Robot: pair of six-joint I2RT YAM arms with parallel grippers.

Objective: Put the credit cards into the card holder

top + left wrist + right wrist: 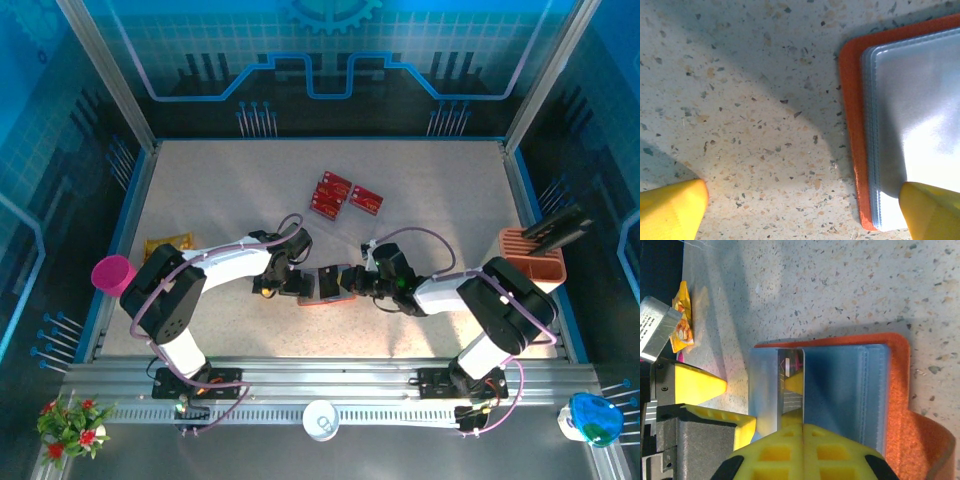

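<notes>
Your orange wallet, grey pockets showing, runs top to bottom at frame right. Left tool gapes; right tool is shut.

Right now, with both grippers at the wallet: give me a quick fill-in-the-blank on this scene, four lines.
1. The left gripper stands ___, one fingertip over the card holder.
2. The right gripper is shut on a pocket leaf of the ___.
3. The loose credit cards beyond the card holder are ___ in colour.
4. The peach stand sits by the table's ___ edge.

Missing words: open; card holder; red; right.
</notes>
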